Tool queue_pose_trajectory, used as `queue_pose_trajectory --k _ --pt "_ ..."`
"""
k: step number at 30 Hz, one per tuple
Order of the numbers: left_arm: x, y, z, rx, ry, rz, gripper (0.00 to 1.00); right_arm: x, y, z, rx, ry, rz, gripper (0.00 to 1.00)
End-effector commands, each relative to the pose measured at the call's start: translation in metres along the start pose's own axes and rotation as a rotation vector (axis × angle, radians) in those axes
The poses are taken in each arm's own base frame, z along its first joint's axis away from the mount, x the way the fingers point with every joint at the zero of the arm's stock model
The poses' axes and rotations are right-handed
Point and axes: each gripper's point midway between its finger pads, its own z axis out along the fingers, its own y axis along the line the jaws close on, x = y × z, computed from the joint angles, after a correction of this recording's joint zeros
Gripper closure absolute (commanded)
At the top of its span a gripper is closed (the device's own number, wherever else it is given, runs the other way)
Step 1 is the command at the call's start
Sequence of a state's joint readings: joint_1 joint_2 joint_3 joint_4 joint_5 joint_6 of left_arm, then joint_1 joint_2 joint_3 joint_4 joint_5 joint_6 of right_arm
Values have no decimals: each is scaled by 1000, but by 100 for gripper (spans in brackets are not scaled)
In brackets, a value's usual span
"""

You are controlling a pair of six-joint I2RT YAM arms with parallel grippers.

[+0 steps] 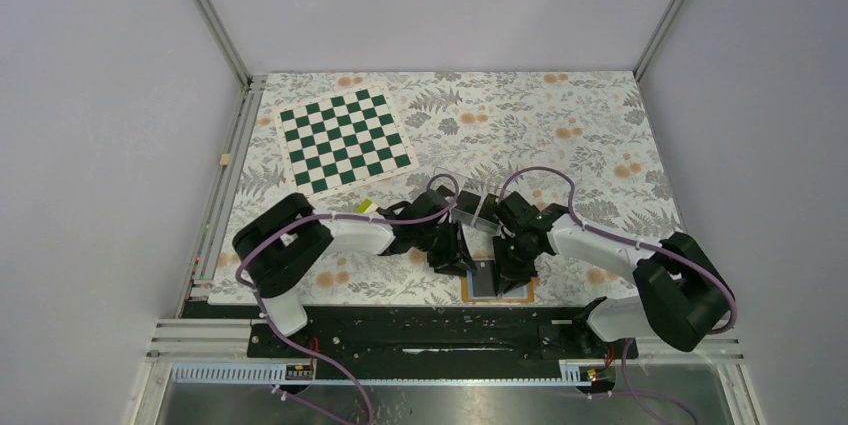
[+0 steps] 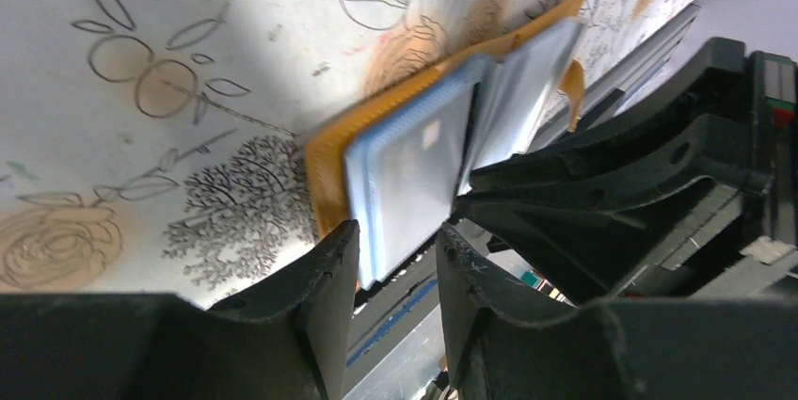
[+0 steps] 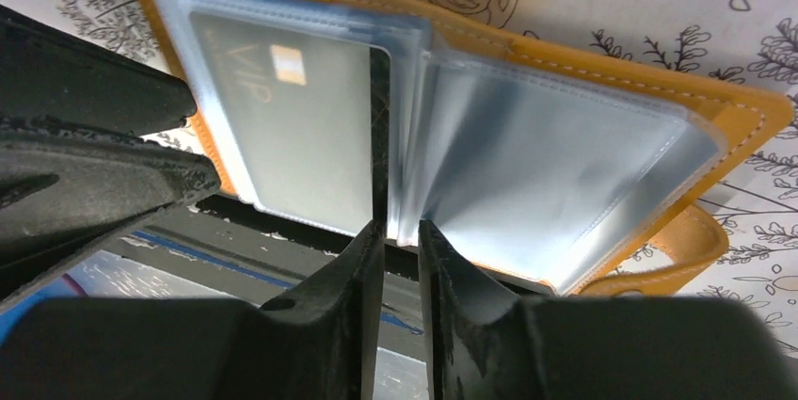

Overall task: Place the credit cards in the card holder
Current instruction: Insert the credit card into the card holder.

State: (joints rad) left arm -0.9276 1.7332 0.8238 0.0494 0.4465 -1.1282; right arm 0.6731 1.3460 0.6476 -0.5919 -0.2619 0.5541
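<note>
Card holder open, credit card inside one clear sleeve

Top cam overhead fr behind; wrist cams close-up, both on card holder.

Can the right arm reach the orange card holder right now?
Likely yes: the right claw sits at the card holder's open near edge, nothing between; left claw is at the holder too.
</note>
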Motion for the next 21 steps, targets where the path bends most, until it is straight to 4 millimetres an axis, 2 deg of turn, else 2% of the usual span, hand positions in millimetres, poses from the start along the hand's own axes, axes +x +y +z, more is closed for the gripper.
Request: queue_pose_trajectory --k 1,5,13,17,21 --pt "-5 -11 7 43 -5 15 64 -1 -10 7 46 0 12 74" --pt "-5 -6 13 36 3 13 63 0 -12 12 47 13 18 76" --pt "-6 -15 14 48 3 28 67 2 -11 17 40 35 19 78" --pt "-9 0 -2 -94 -28 72 63 3 -11 19 34 43 21 79" --pt "-12 -10 -19 -111 -66 114 61 4 -11 21 33 52 25 80"
